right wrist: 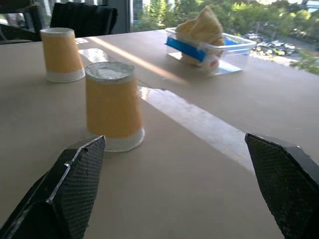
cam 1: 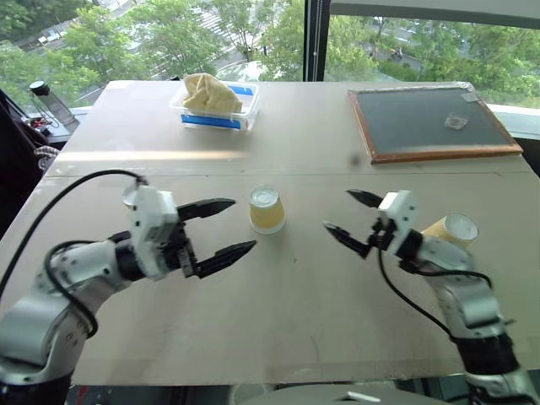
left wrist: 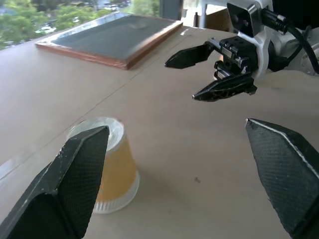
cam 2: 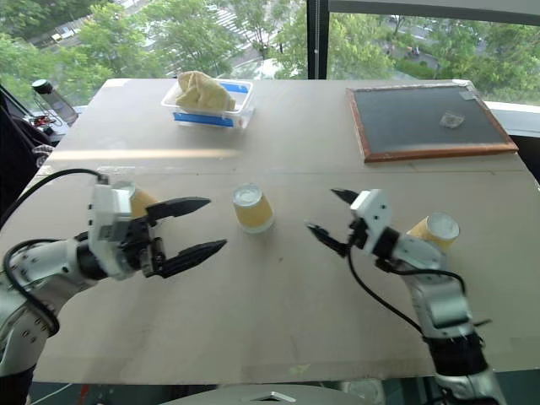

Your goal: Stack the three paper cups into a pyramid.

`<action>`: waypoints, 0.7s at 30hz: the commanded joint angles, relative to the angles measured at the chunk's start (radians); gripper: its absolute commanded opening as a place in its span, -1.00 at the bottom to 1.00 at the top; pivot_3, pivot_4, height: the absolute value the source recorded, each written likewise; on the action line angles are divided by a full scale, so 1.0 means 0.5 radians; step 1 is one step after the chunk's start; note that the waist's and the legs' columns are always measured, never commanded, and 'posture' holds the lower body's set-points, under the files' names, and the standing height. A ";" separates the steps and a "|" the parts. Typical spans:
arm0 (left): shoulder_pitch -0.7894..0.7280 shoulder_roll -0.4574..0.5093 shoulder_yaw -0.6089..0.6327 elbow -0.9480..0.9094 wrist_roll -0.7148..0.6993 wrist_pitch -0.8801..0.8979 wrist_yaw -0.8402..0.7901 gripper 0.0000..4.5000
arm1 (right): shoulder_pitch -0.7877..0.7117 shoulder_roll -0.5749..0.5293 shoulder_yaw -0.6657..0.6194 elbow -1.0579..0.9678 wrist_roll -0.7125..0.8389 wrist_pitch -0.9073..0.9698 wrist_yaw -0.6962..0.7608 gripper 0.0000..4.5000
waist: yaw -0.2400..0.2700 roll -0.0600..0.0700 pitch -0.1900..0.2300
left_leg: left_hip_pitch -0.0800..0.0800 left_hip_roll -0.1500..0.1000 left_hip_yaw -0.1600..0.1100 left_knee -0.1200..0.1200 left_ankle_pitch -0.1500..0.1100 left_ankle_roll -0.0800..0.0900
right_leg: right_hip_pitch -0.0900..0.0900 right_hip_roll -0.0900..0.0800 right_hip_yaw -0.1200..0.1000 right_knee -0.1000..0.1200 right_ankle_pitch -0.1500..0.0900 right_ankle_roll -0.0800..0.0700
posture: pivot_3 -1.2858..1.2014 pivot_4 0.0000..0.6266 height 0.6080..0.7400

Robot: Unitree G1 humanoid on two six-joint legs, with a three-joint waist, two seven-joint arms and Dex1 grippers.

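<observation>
left eye view: three yellow ribbed paper cups [cam 1: 267, 211] sit apart on the tabletop [cam 1: 287, 295], nothing stacked. left gripper [cam 1: 221, 228] and right gripper [cam 1: 351, 219] are both wide open, holding nothing. next, i think, push two cups together.

no wording, brand, number or sign can be read anywhere on the table. the blue label [right wrist: 185, 48] on the clear plastic container [cam 1: 245, 108] at the far side is a plain band with no letters that can be made out, and a small red mark [right wrist: 213, 62] on its near corner is too small to tell.
</observation>
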 commanded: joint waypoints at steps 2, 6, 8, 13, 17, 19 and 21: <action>-0.213 0.083 -0.187 0.019 0.043 0.012 -0.139 1.00 | 0.209 -0.123 -0.501 -0.357 0.278 0.142 -0.119 0.97 | 0.006 -0.001 0.000 | 0.000 0.000 0.000 0.000 0.000 0.000 | 0.000 0.001 0.000 0.000 0.000 0.000 | 0.03 -0.52 1.00; -0.456 0.061 -0.348 0.067 0.035 0.061 -0.190 1.00 | 0.454 -0.158 -0.792 -0.365 0.380 0.177 -0.166 0.97 | 0.012 -0.003 0.000 | 0.000 0.000 0.004 0.001 0.000 0.000 | 0.002 0.003 0.000 -0.001 0.000 0.000 | 0.03 -0.52 1.00; -0.533 0.042 -0.399 0.084 0.024 0.083 -0.202 1.00 | 0.531 -0.163 -0.829 -0.332 0.343 0.129 -0.170 0.97 | 0.008 -0.003 0.001 | 0.000 0.000 0.005 0.001 0.000 0.000 | 0.002 0.003 0.001 -0.001 -0.001 0.000 | 0.03 -0.52 1.00; -0.708 0.011 -0.501 0.160 0.022 0.143 -0.267 1.00 | 0.680 -0.055 -0.824 -0.232 0.367 0.095 -0.224 0.97 | 0.005 -0.003 0.001 | 0.000 0.001 0.007 0.002 0.000 0.001 | 0.002 0.004 0.003 -0.001 -0.001 0.001 | 0.03 -0.52 1.00; -0.739 0.019 -0.513 0.191 0.059 0.143 -0.301 1.00 | 0.668 0.000 -0.828 -0.175 0.370 0.089 -0.295 0.97 | 0.005 -0.003 0.001 | 0.000 0.002 0.005 0.002 0.000 0.001 | 0.002 0.004 0.004 -0.001 -0.001 0.001 | 0.03 -0.52 1.00; -0.754 0.019 -0.509 0.198 0.067 0.146 -0.306 1.00 | 0.677 -0.002 -0.839 -0.136 0.358 0.068 -0.291 0.97 | 0.008 -0.004 0.001 | 0.001 0.002 0.005 0.003 0.000 0.001 | 0.002 0.004 0.004 -0.001 -0.001 0.001 | 0.03 -0.52 1.00; -0.762 0.016 -0.505 0.193 0.066 0.154 -0.304 1.00 | 0.687 -0.004 -0.838 -0.103 0.348 0.037 -0.284 0.97 | 0.012 -0.004 0.001 | 0.000 0.002 0.005 0.003 0.000 0.001 | 0.002 0.004 0.004 -0.001 -0.001 0.000 | 0.03 -0.52 1.00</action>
